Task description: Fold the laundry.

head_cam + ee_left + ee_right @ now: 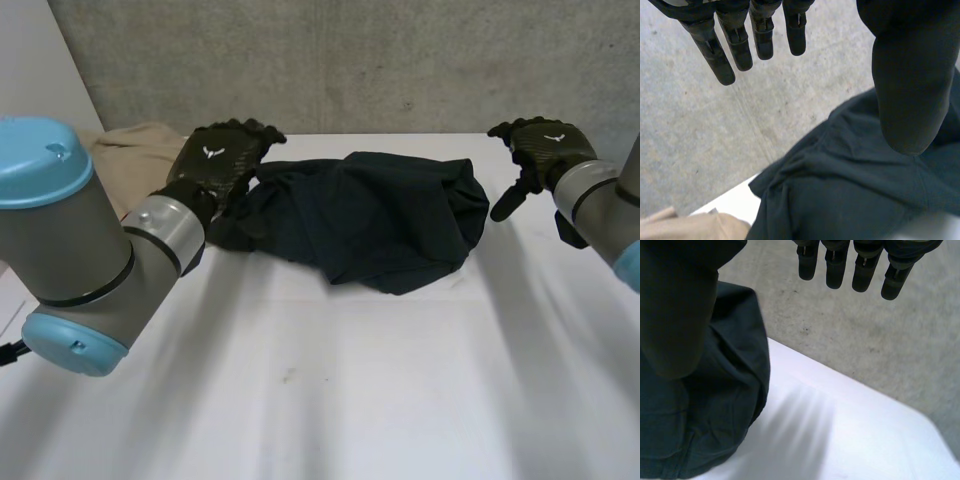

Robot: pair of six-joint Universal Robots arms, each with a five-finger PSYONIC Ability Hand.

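A dark crumpled garment [370, 215] lies bunched at the far middle of the white table [330, 400]. My left hand [222, 158] hovers at the garment's left end, fingers [722, 55] straight and apart from the thumb [910, 85], holding nothing; the dark cloth [850, 190] lies below the thumb. My right hand [540, 145] hangs just off the garment's right end, open as well, its fingers [855, 270] straight and the thumb [680, 315] above the cloth [705, 405].
A beige cloth [135, 150] lies at the table's far left, behind my left arm, and its edge [690, 227] shows beside the dark garment. A grey concrete wall [400, 60] stands right behind the table.
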